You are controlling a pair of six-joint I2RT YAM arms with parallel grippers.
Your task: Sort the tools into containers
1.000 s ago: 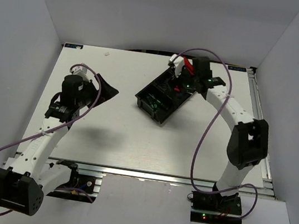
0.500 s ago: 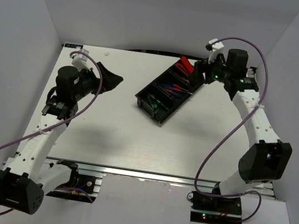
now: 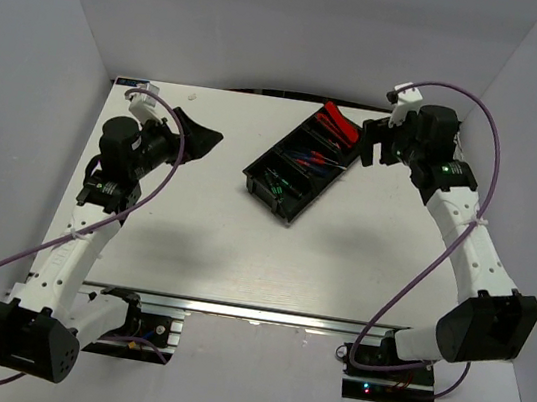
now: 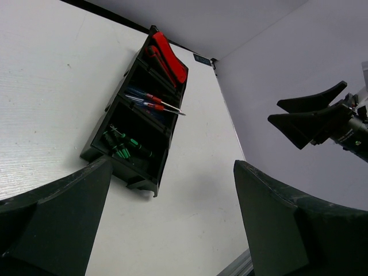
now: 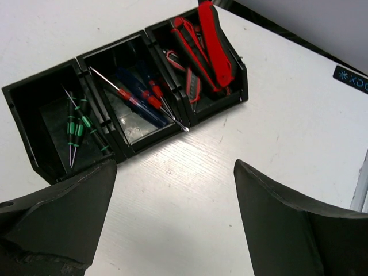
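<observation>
— Now, where is the tray (image 3: 267, 197) sitting, and what is it carrying?

— It is lying diagonally on the table (image 3: 240, 257), toward the far middle, and all three compartments are loaded. Green screwdrivers (image 5: 75, 129) are lying in the end compartment nearest the arm bases. Blue-red screwdrivers (image 5: 141, 96) are occupying the middle compartment (one shaft is overhanging the side wall, its tip hanging out over the table). Pliers (image 5: 214, 46) are leaning in the far compartment, their red handles rising above the rim, with a red-and-black knife (image 5: 192, 85) lying beside them. The pile is hiding whatever is lying underneath, so the knife count cannot be told.

— How are the grippers standing?

— Both are standing with their fingers spread wide, and both are carrying nothing. The left gripper (image 3: 202, 141) is hovering over the far left part of the table, well apart from the tray and pointing toward it. The right gripper (image 3: 371, 146) is hovering just beside the tray's far end, on the pliers side, raised clear of the wall.

— Is either gripper touching a tool?

— Neither is making contact. Each wrist camera is showing open space between its own fingers, with the tray also in view. The left wrist camera is also showing the right gripper hanging in the air off to the tray's right.
</observation>
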